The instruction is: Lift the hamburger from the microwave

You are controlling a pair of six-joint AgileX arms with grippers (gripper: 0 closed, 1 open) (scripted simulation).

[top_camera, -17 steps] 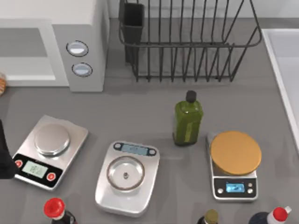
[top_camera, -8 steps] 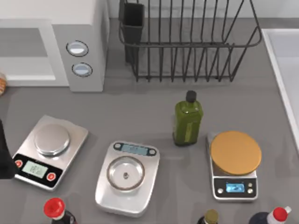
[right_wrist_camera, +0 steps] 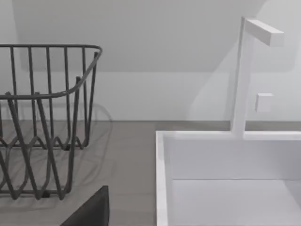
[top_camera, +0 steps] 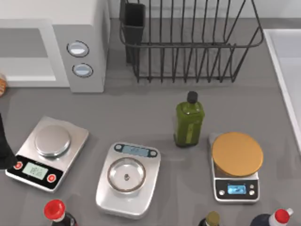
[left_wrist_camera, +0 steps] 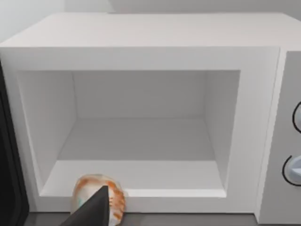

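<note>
Grey countertop (top_camera: 141, 108): hamburger (left_wrist_camera: 96, 205) at microwave (left_wrist_camera: 141, 42) cavity's front lip, near left gripper (left_wrist_camera: 91, 214), likely lining up for pickup; finger spread impossible to tell. Right arm parked near sink (right_wrist_camera: 225, 188).

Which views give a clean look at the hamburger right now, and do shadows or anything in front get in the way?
Left wrist view: evenly lit, soft shade on the microwave cavity walls; the hamburger sits at the front lip, partly covered by a dark hand finger. Top view: flat light, faint shadows; the hamburger is cropped by the picture's left edge.
</note>
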